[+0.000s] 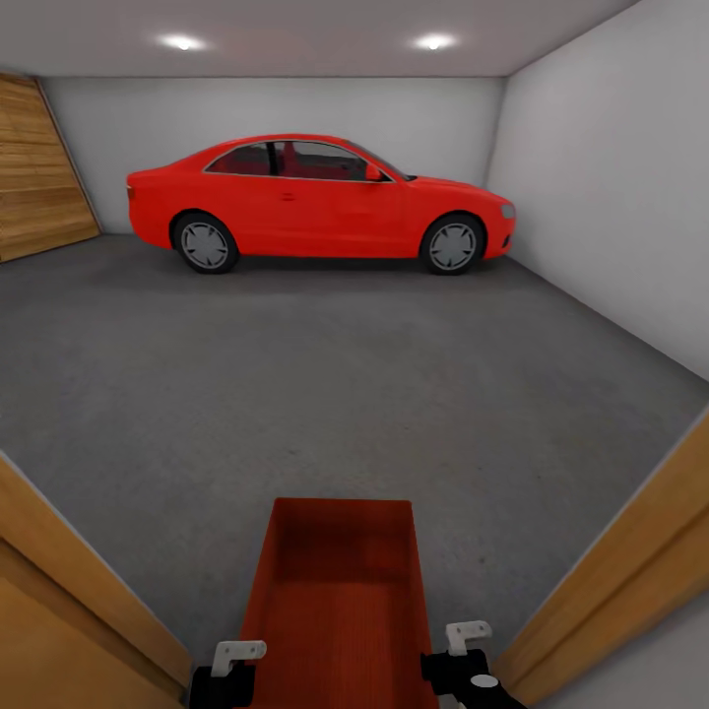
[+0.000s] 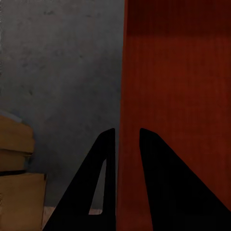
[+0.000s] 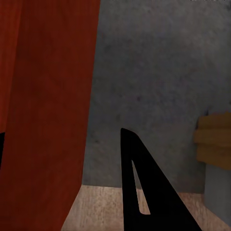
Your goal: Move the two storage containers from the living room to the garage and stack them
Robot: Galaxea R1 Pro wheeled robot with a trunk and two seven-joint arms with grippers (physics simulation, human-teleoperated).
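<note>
One orange-red storage container hangs low in front of me, its ribbed inside facing up, long axis pointing into the garage. My left gripper is shut on the tub's left wall, one black finger on each side. Astride the opposite wall my right gripper is wide open. In the head view the left gripper and the right gripper flank the tub's near end. Ahead spreads the garage's dark-grey concrete floor.
I stand in a doorway with wooden frame posts at left and right. A red coupe is parked along the far wall. A wood-panelled door stands at back left. Light wood planks lie under me.
</note>
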